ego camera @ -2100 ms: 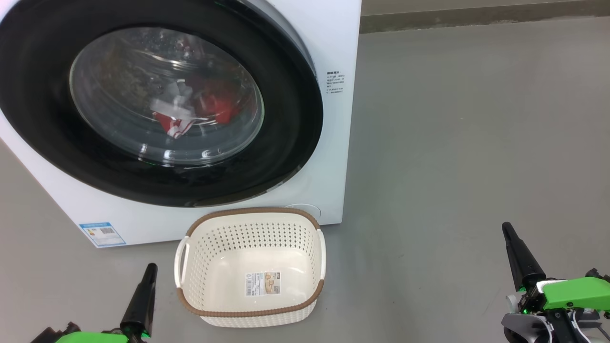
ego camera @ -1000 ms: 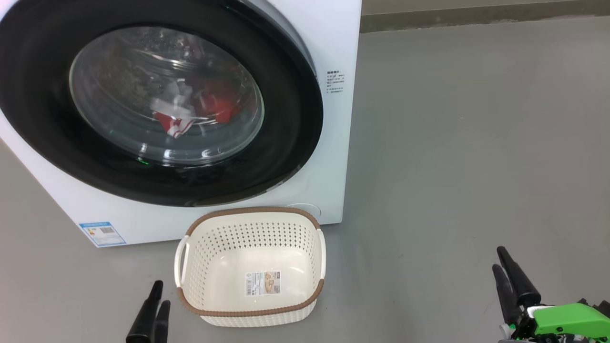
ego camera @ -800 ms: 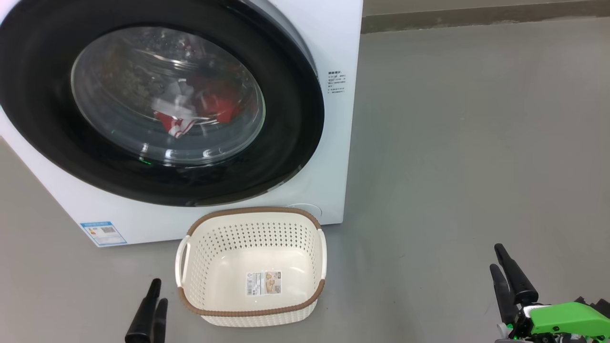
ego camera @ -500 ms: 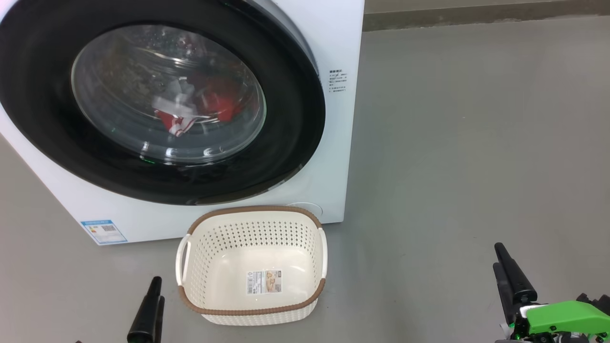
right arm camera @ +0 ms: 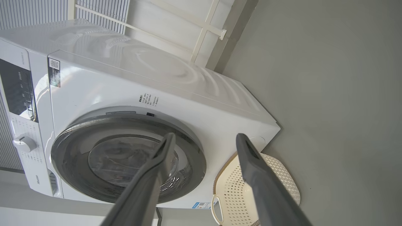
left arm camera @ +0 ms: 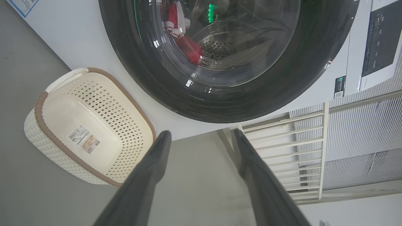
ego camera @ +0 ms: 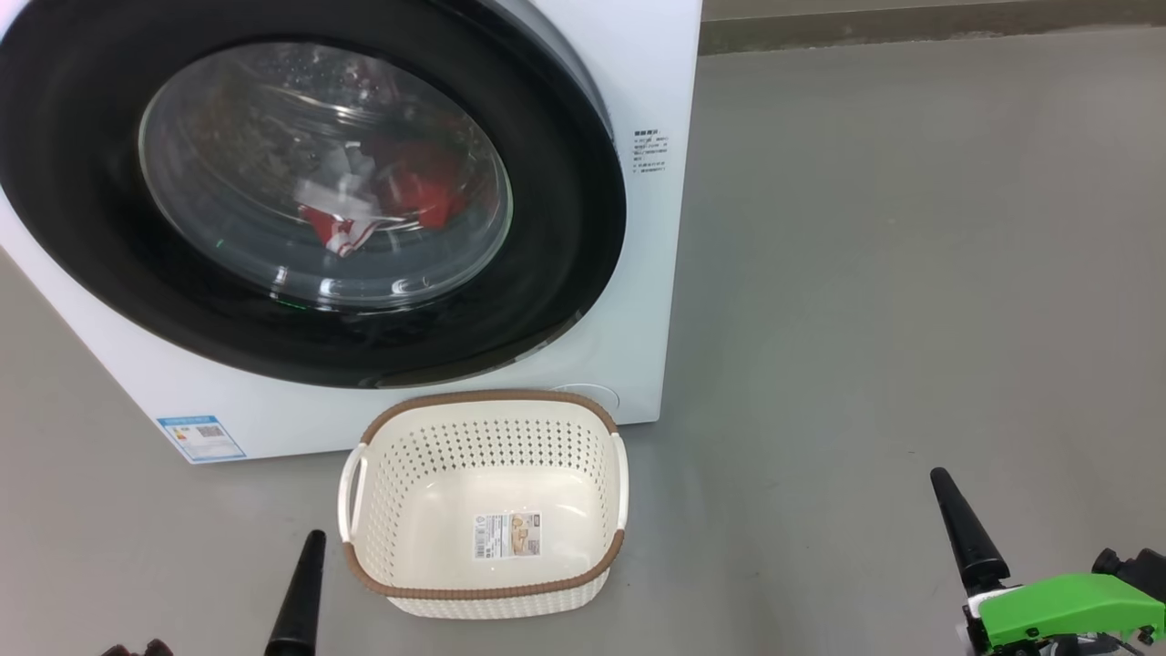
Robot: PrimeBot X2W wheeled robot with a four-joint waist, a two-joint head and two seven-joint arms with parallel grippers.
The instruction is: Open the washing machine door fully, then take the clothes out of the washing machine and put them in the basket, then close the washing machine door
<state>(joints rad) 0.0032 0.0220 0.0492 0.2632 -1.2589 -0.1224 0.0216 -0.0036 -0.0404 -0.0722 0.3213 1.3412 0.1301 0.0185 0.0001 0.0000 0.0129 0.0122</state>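
The white washing machine stands on the floor with its washing machine door, black-rimmed with a glass bowl, lying against the front. Red and white clothes show through the glass inside the drum. The cream basket sits empty on the floor just before the machine. My left gripper is open and holds nothing, with one finger just left of the basket. My right gripper is open and holds nothing, its finger far to the right of the basket.
Bare grey floor stretches to the right of the machine. A white railing and ribbed wall stand beside it. The dark control panel and a knob sit above the door. A blue label marks the lower front.
The right gripper's fingers have spread apart. The head view has shifted slightly. Door, clothes and basket stay as they were.
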